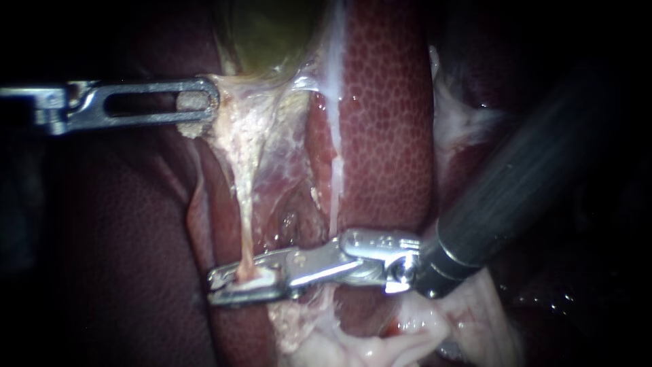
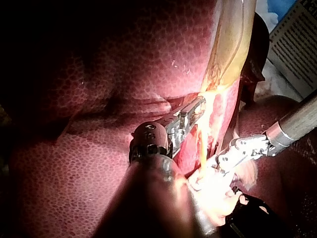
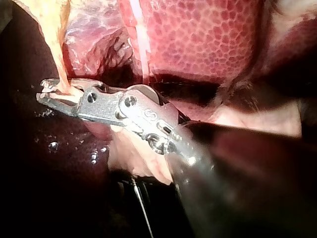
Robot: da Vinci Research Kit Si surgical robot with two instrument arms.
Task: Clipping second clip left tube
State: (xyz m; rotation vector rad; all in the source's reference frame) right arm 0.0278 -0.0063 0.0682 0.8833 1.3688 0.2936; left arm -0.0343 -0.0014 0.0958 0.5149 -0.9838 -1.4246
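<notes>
The left tube (image 1: pixel 246 211) is a thin pale strand running down from the gallbladder (image 1: pixel 272 34) neck. My right instrument (image 1: pixel 238 282) reaches across from the right, and its two slim jaws close around the tube's lower end, with pale tissue pinched between them. In the right wrist view the same jaws (image 3: pixel 52 94) hold the tube (image 3: pixel 57 44) near their tips. My left instrument (image 1: pixel 204 105) has slotted jaws shut on whitish tissue at the gallbladder neck, and the tube below it looks taut. The left wrist view shows both instruments (image 2: pixel 190 111) (image 2: pixel 205 171) on that strand (image 2: pixel 202 144).
Red mottled liver (image 1: pixel 387 122) lies right of the tube, with a second whitish strand (image 1: pixel 334 136) along its edge. Dark liver surface (image 1: pixel 115 258) fills the left. Pale loose tissue (image 1: pixel 380 340) bunches under the right instrument's shaft.
</notes>
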